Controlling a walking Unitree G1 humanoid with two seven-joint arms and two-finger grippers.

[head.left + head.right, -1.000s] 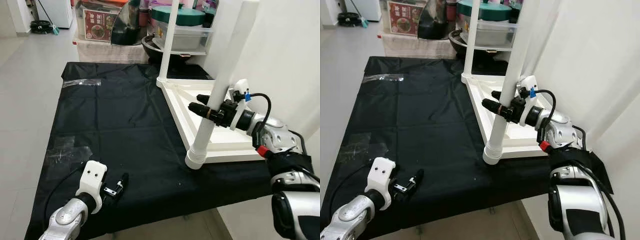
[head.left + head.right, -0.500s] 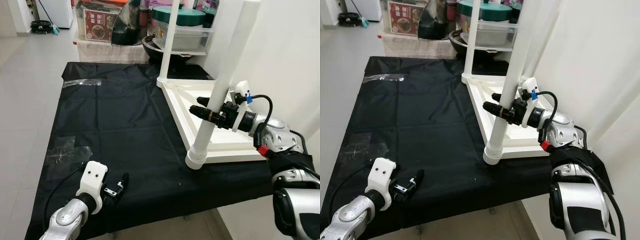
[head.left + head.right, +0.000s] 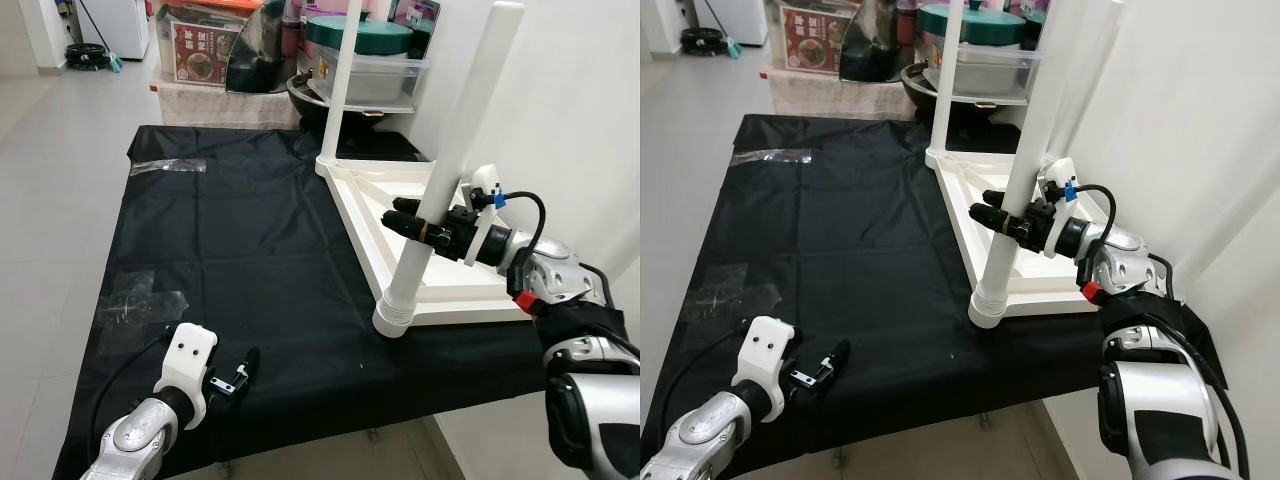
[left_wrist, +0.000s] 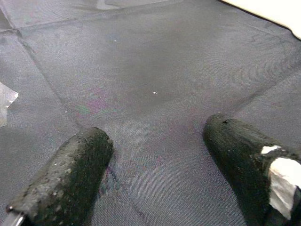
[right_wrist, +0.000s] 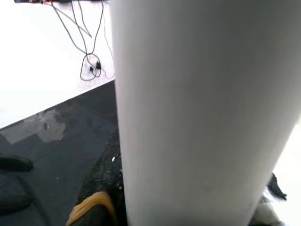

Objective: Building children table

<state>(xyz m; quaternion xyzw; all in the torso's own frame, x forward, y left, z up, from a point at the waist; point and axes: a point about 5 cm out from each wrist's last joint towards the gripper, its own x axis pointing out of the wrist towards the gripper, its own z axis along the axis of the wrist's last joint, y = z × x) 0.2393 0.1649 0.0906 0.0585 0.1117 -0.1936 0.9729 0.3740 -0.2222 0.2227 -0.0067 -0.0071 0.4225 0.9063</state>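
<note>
A white children's table point(image 3: 462, 292) lies upside down on the black cloth point(image 3: 240, 240). Its near leg point(image 3: 445, 180) stands in the near corner socket point(image 3: 394, 320), leaning slightly to the right. A far leg point(image 3: 338, 90) stands upright at the back corner. My right gripper point(image 3: 410, 214) is shut on the near leg at about mid height, and the leg point(image 5: 197, 113) looms close in the right wrist view. My left gripper point(image 3: 241, 370) rests low over the cloth at the front left, open, its fingers point(image 4: 70, 179) apart over bare cloth.
Behind the cloth stand storage bins with a green lid point(image 3: 360, 35), a box point(image 3: 200, 50) and pots. A white wall point(image 3: 570, 120) runs close along the right side. Clear tape point(image 3: 165, 165) sticks to the cloth at the back left.
The view has shifted slightly. My right gripper stays on the near leg and the left gripper has not moved.
</note>
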